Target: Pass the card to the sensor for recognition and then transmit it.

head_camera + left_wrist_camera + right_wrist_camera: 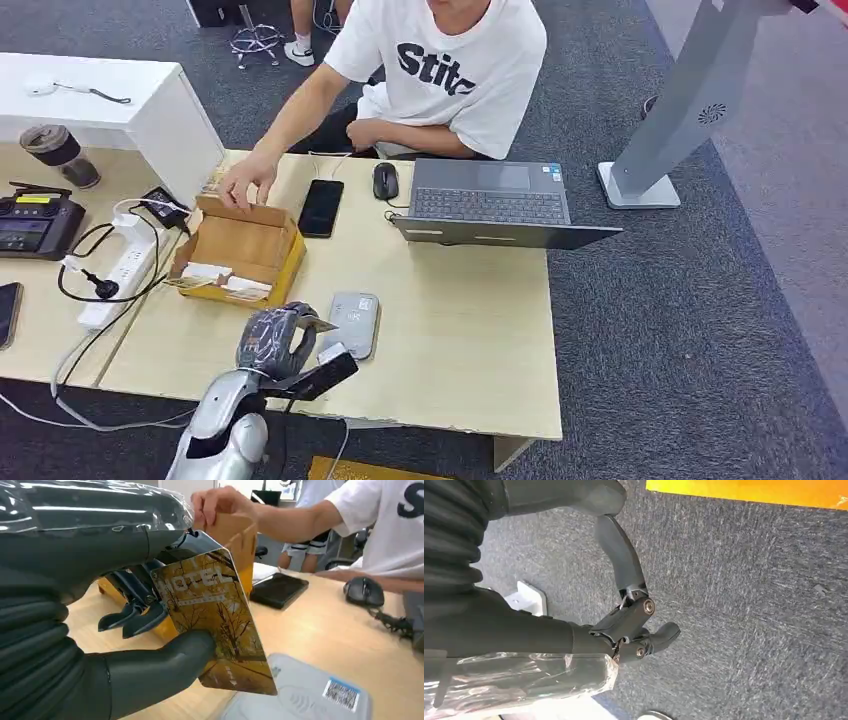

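Left robot hand (150, 645) pinches the card (215, 630) above the sensor (305, 695); right robot hand (624, 605) hangs empty, fingers spread.

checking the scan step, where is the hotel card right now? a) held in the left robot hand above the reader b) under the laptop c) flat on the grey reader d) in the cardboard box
a: the left robot hand pinches the hotel card just above the grey reader, not yet flat on it.
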